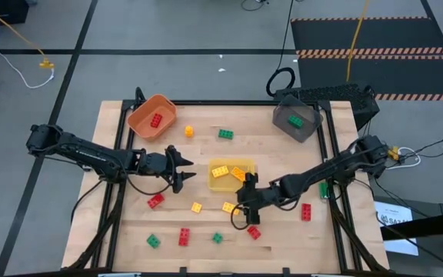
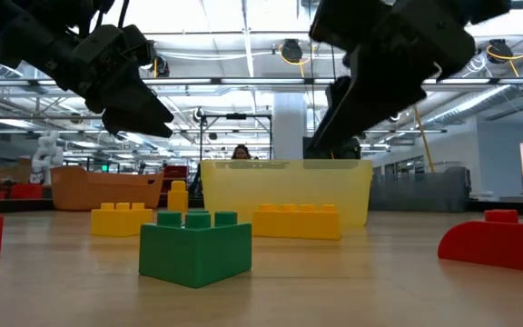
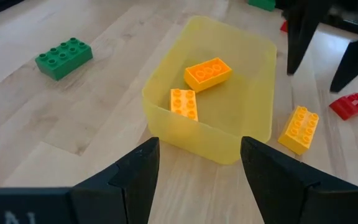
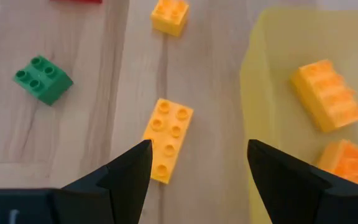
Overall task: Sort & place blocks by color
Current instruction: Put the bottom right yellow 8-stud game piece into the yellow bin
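- A grey floor with dark lines and cables surrounds the wooden table (image 1: 114,238), which fills the centre and lower part of the high view
- The left arm (image 1: 83,152) comes in from the left edge of the high view, the right arm (image 1: 337,165) from the right edge, both reaching toward the centre
- The grey bin (image 1: 306,123) sits at the table's upper right with one green block (image 1: 294,121) inside
- The orange bin (image 1: 146,123) sits at the upper left with one red block (image 1: 156,119) inside
- The yellow bin (image 1: 223,185) sits at the centre and holds two yellow blocks (image 1: 229,172)
- The left gripper (image 1: 187,175) hangs just left of the yellow bin, fingers (image 3: 138,171) spread apart and holding nothing
- The right gripper (image 1: 244,204) hangs just below the yellow bin's lower right corner, fingers (image 4: 129,171) apart and empty, above a loose yellow block (image 4: 168,140) lying flat on the wood beside the bin
- Other loose blocks lie scattered: a small yellow one (image 1: 189,131) and a green one (image 1: 225,134) in the upper middle, a red one (image 1: 155,201) and a small yellow one (image 1: 196,207) left of centre, red ones (image 1: 306,211) to the lower right, green ones (image 1: 153,241) and a red one (image 1: 184,236) along the bottom
- In the low view a green block (image 2: 195,247) stands nearest, at lower centre
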Controlling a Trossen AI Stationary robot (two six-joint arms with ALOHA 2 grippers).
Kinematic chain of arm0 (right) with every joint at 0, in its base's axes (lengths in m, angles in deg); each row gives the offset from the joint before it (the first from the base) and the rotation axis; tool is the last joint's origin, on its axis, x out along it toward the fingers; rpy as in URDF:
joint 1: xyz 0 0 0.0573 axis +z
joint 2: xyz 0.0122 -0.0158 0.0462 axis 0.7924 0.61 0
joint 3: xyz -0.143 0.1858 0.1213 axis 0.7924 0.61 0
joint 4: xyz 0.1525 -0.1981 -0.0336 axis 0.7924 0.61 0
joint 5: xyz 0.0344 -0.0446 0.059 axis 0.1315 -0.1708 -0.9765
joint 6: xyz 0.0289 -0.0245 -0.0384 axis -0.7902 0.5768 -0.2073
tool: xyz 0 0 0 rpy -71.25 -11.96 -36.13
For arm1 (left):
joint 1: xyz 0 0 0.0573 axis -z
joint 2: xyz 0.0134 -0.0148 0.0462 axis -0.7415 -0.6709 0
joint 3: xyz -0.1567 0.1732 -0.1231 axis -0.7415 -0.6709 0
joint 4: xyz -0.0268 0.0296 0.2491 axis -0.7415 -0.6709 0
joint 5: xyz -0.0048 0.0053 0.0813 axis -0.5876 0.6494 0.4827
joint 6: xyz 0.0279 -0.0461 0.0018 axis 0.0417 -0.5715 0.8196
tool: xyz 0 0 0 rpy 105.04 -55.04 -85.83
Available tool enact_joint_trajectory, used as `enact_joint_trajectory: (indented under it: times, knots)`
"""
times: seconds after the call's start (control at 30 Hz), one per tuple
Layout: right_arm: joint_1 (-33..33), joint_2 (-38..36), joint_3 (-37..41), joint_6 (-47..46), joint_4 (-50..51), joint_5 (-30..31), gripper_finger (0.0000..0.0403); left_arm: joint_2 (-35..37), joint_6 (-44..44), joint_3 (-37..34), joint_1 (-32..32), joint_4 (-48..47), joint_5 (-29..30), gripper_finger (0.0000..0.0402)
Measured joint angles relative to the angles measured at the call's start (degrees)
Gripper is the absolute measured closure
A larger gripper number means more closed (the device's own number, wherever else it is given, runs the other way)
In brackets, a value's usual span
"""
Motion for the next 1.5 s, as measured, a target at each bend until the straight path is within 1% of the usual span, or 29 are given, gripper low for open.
enact_joint_trajectory:
  times: [0.13, 0.3, 0.43, 0.57, 0.67, 0.9, 1.17, 1.4, 1.5]
  knots:
    - [0.0, 2.6, 0.0, -0.9, -2.3, -0.2, 0.0149, 0.0, 0.1, 0.0, 0.0, -0.1, 0.0, 0.0176]
    - [0.8, 4.4, 0.0, -0.6, -2.2, -0.3, 0.0149, 0.0, 0.3, 0.0, 0.0, -0.3, 0.0, 0.0176]
    - [1.8, 5.7, 0.0, 0.1, -3.1, -2.3, 0.0149, 0.0, 0.7, 0.0, 0.0, -0.5, 0.0, 0.0176]
    - [2.6, 7.7, 0.0, -0.8, -6.8, -1.8, 0.0149, 0.0, 0.3, 0.0, 0.0, -0.5, 0.0, 0.0176]
    - [2.8, 9.1, 0.0, -0.9, -7.7, -1.3, 0.0149, 0.0, -0.1, 0.0, 0.0, -0.5, 0.0, 0.0176]
    - [2.8, 10.0, 0.0, -0.9, -7.0, 4.4, 0.0149, 0.0, -0.4, 0.0, 0.0, -0.9, 0.0, 0.0176]
    - [3.5, 10.0, 0.0, 1.6, -7.2, 4.2, 0.0149, 0.0, -0.8, 0.0, 0.0, -1.3, 0.0, 0.0176]
    - [4.9, 10.0, 0.0, 1.7, -7.2, 4.3, 0.0149, 0.0, -0.7, 0.0, 0.0, -1.6, 0.0, 0.0176]
    - [5.3, 10.0, 0.0, 1.5, -7.1, 4.4, 0.0156, 0.0, -0.8, 0.0, 0.0, -1.7, 0.0, 0.0176]
